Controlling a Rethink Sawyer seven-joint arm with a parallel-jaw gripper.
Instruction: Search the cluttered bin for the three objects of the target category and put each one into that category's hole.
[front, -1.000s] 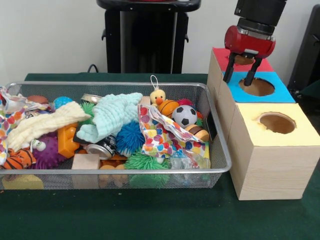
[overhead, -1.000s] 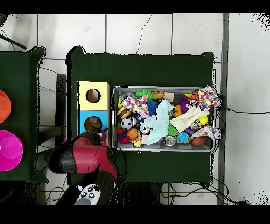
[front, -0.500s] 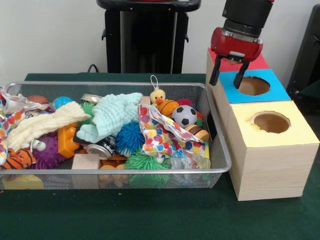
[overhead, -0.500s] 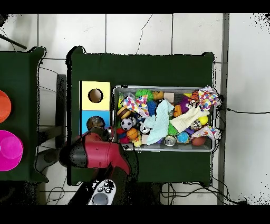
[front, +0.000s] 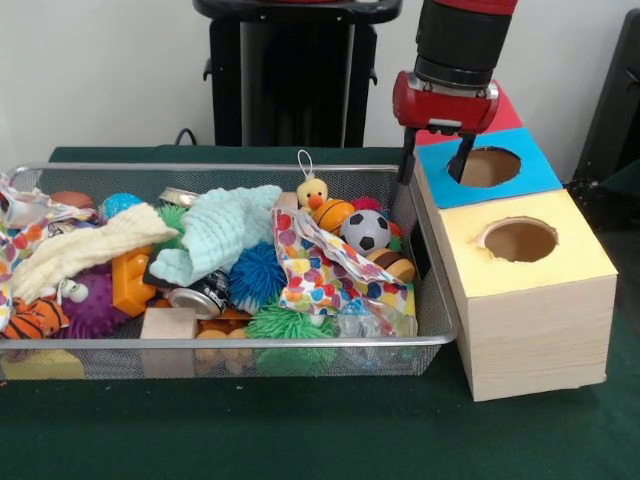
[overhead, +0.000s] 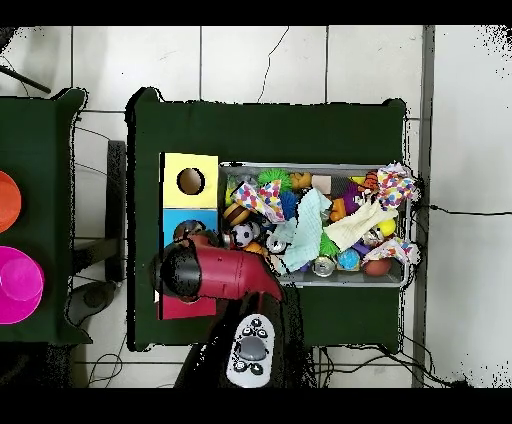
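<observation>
arm (front: 460, 35): black ribbed cylindrical wrist segment | red glossy rounded collar under it, small bolts along its lower rim | gripper (front: 436, 163): two thin black straight fingers, spread apart | overhead: red bulky link (overhead: 225, 275), black round joint cap, grey-white oval button pad with dark buttons (overhead: 250, 350)

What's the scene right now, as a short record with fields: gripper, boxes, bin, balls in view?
gripper: open, empty, above the blue box's edge next to the bin
boxes: yellow box, blue box, red box in a row, holes on top
bin: wire mesh, full of clutter
balls: soccer ball, basketball, football
</observation>
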